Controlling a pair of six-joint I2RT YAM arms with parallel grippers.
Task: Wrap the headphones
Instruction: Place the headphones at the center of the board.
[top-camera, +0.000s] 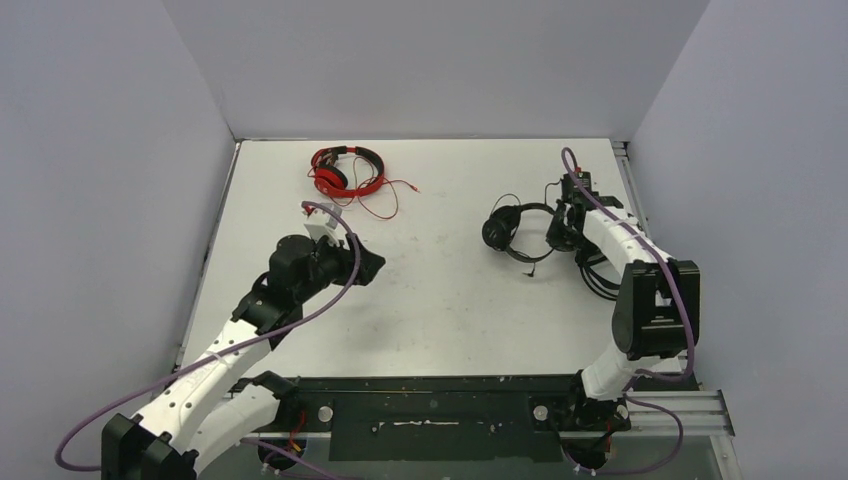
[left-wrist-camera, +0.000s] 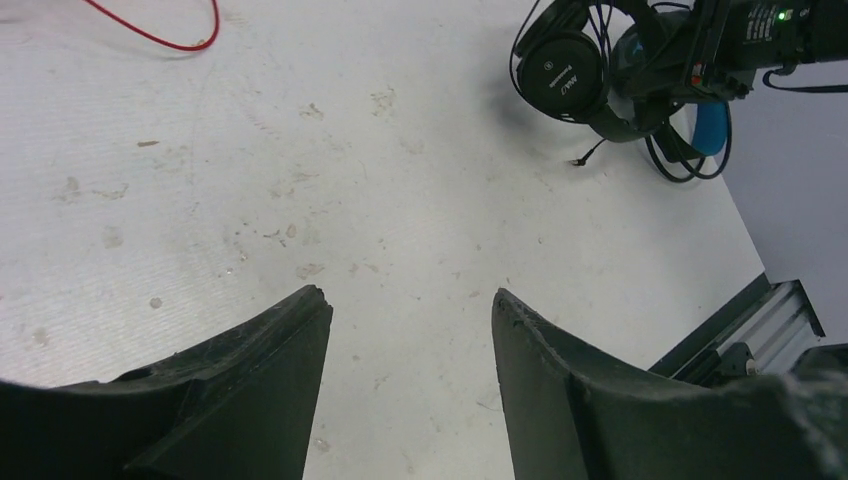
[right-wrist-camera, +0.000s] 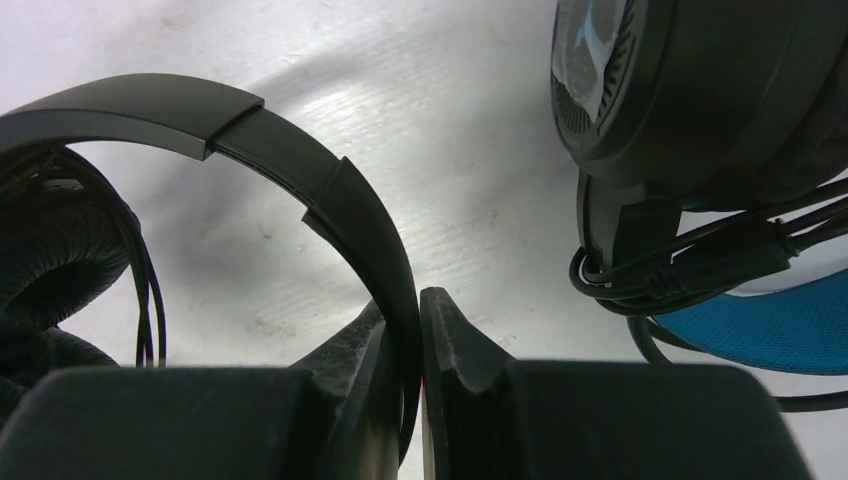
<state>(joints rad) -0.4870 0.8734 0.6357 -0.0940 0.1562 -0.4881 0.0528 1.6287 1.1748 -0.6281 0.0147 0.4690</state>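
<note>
The right gripper (right-wrist-camera: 418, 300) is clamped on the headband of the black headphones (right-wrist-camera: 290, 160), with the blue-banded headphones (right-wrist-camera: 760, 325) just beside them. The left gripper (left-wrist-camera: 412, 305), well apart from them, has its jaws parted and holds nothing.

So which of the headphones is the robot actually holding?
The all-black pair: the right jaws are shut on its headband. The red pair and blue-banded pair lie ungripped.

White scuffed table (top-camera: 440, 300): red headphones (top-camera: 345, 172) far left; black headphones (top-camera: 515, 228) right, blue-banded headphones (right-wrist-camera: 770, 325) just beside.
</note>
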